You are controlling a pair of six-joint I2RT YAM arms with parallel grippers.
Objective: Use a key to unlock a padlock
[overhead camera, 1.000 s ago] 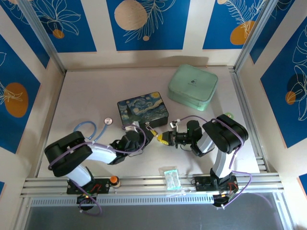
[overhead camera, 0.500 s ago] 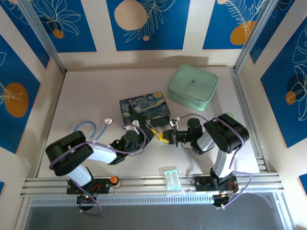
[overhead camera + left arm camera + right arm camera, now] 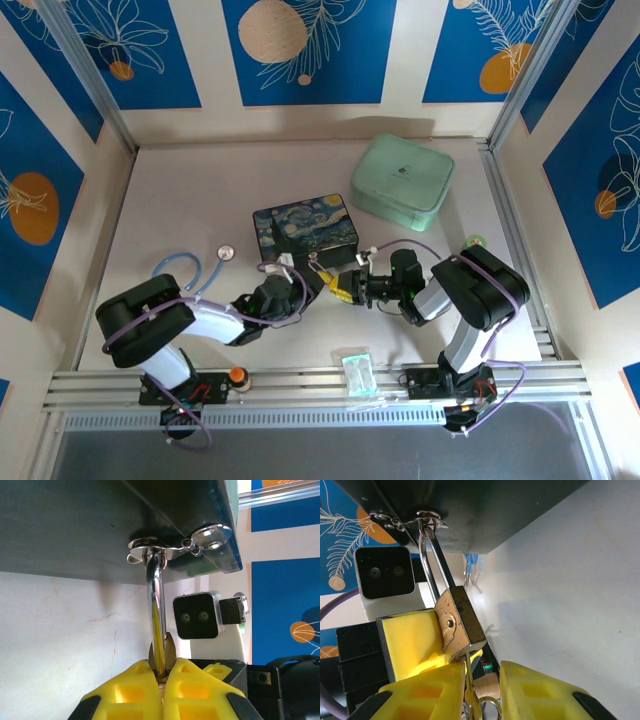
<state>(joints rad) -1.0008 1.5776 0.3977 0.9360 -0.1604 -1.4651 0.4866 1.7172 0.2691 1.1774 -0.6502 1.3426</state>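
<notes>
Observe that the left gripper point(image 3: 162, 669) is clamped together on the padlock point(image 3: 459, 625). The padlock's silver shackle (thin, U-shaped) hangs through the metal clasp point(image 3: 170, 547) of the painted box point(image 3: 305, 228), which sits mid-worktop point(image 3: 180, 200). You will find the right gripper point(image 3: 485, 675) facing it with its yellow fingers apart. The key point(image 3: 468, 672) stands in that gap, close to one finger, with its blade meeting the end of the brass body.
</notes>
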